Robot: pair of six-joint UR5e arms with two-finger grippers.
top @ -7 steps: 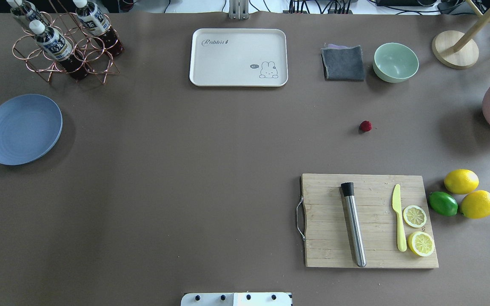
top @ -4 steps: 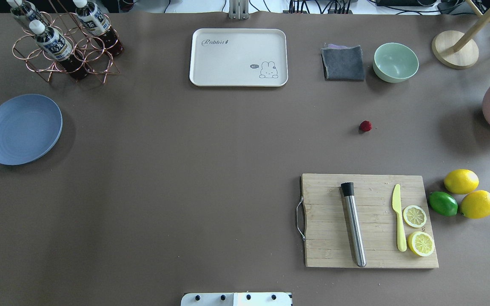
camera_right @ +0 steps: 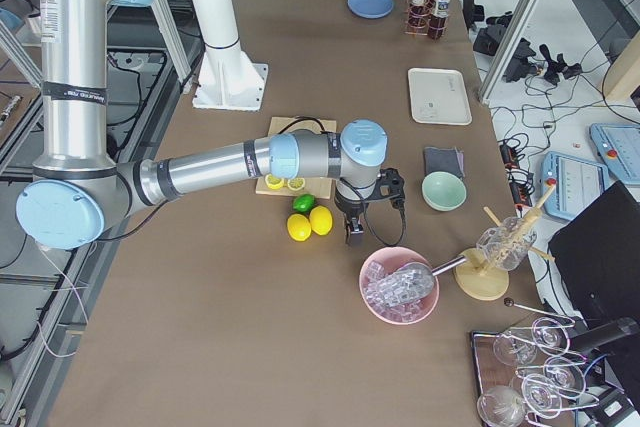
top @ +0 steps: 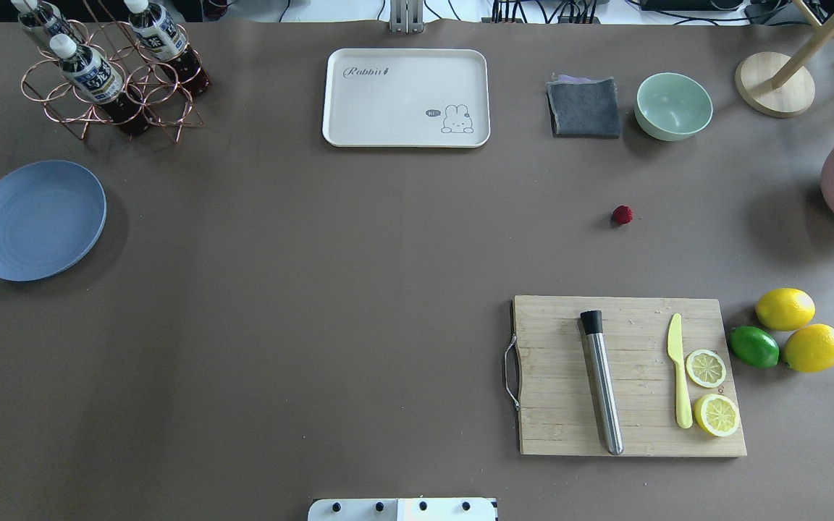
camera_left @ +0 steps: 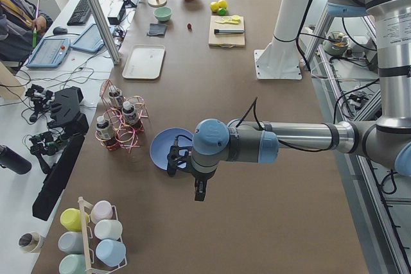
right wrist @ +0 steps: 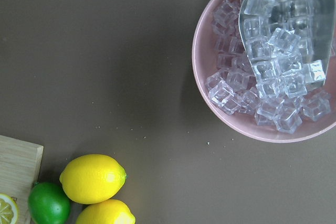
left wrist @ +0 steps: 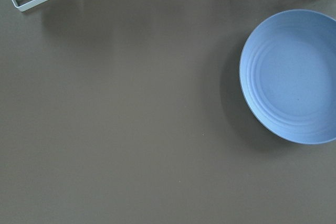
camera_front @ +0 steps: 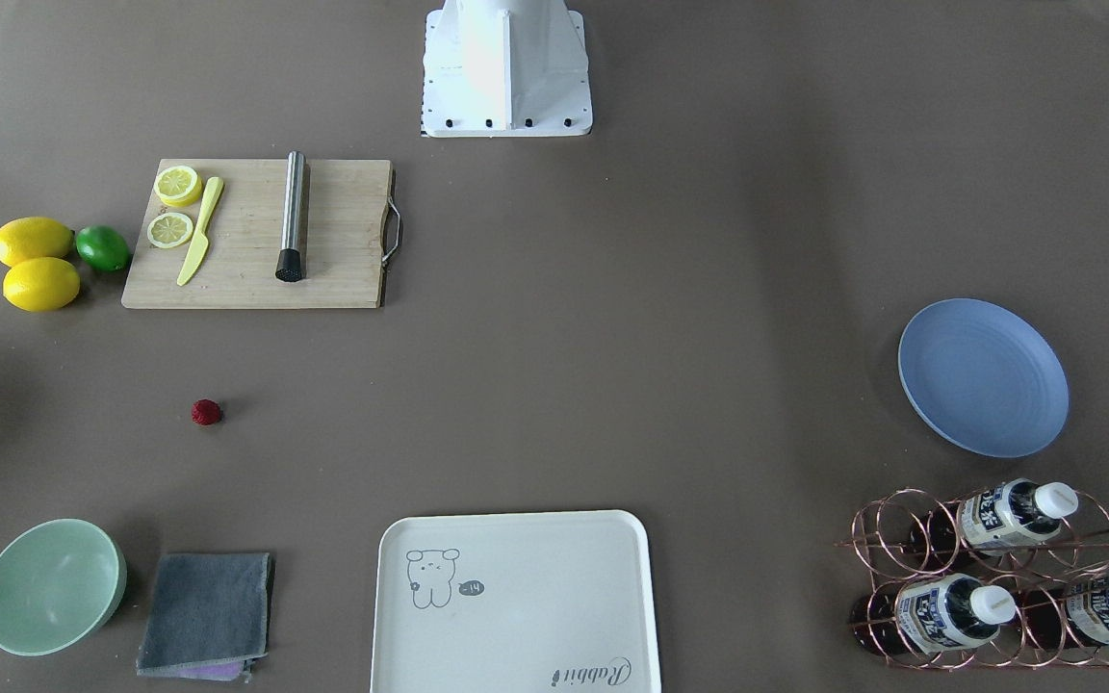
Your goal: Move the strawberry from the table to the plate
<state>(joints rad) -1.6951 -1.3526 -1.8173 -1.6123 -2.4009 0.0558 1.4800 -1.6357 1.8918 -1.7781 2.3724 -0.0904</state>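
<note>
The strawberry (top: 622, 214) (camera_front: 206, 412), small and dark red, lies alone on the brown table (top: 316, 289), right of centre in the overhead view. The blue plate (top: 37, 219) (camera_front: 983, 376) (left wrist: 291, 74) sits at the far left, with nothing on it. My left gripper (camera_left: 200, 192) shows only in the exterior left view, hanging over the table beside the plate (camera_left: 160, 149); I cannot tell if it is open or shut. My right gripper (camera_right: 352, 234) shows only in the exterior right view, between the lemons and the ice bowl; its state is also unclear.
A cutting board (top: 554, 405) carries a steel muddler, a yellow knife and lemon slices. Two lemons (top: 785, 309) and a lime lie beside it. A pink bowl of ice (right wrist: 210, 93), mint bowl (top: 673, 106), grey cloth (top: 585, 108), cream tray (top: 406, 98) and bottle rack (top: 109, 79) stand around.
</note>
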